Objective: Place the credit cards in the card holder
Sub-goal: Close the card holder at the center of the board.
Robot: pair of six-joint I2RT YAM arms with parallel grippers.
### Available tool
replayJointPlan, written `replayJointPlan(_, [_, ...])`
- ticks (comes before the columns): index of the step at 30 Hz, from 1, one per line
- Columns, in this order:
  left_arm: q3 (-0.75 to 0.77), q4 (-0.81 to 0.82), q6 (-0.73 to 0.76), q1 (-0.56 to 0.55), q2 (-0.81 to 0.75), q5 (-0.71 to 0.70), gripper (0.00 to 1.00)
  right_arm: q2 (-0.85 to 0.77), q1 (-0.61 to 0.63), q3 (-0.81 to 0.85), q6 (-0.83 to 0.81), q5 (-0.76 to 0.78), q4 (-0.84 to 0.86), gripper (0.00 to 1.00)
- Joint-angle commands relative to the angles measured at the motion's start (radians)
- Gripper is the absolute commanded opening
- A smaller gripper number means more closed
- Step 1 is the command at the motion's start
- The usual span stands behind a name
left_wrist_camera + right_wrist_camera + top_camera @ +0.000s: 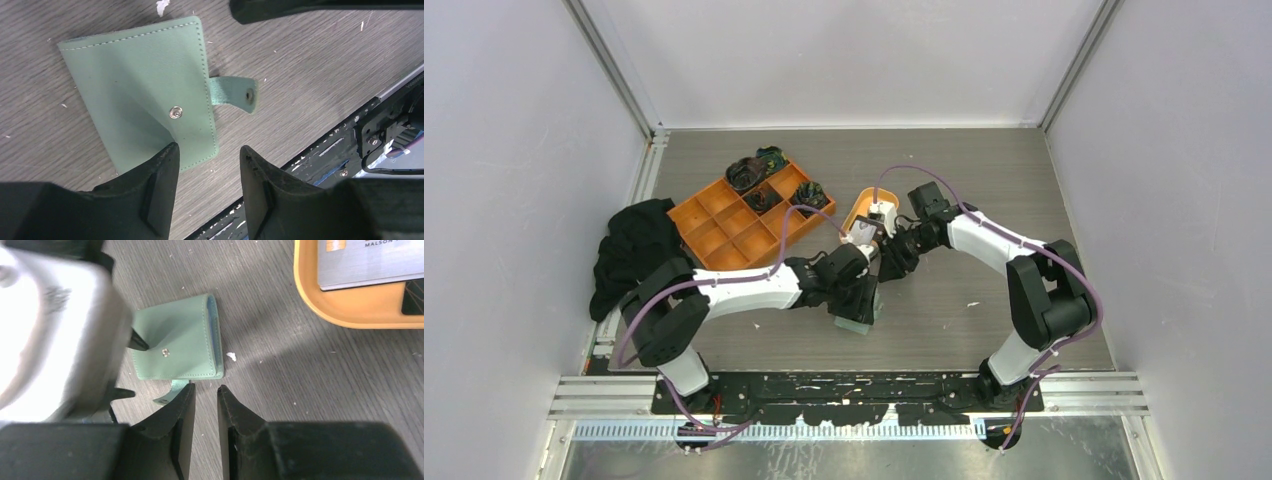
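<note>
The card holder (140, 85) is a sage-green wallet lying folded shut on the table, its tab (235, 93) unsnapped and sticking out to the side. My left gripper (207, 150) hovers open over its near corner with nothing between the fingers. My right gripper (205, 388) is just beside the card holder (175, 340), near the tab, its jaws a narrow gap apart and empty. The credit cards (370, 262), a silvery one with a dark one under it, lie in the oval orange dish (350, 315). In the top view both grippers meet over the card holder (858, 322).
An orange compartment tray (744, 215) with dark items stands at the back left, and a black cloth (634, 250) lies beside it. The oval dish (864, 210) sits just behind the grippers. The table's near edge rail (350, 150) runs close to the card holder.
</note>
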Motion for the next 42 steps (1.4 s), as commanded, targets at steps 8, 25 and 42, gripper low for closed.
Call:
replayJointPlan(8, [-0.131, 0.259, -0.063, 0.061, 0.002, 0.123, 0.4, 0.095, 0.041, 0.063, 0.317, -0.092, 0.063, 0.19])
replayJointPlan(25, [-0.363, 0.381, -0.028, 0.072, -0.388, -0.033, 0.48, 0.177, 0.161, 0.164, 0.18, 0.284, -0.104, 0.14])
replayJointPlan(42, [-0.537, 0.686, -0.178, 0.237, -0.267, 0.132, 0.63, 0.147, 0.182, 0.137, 0.104, 0.242, -0.087, 0.14])
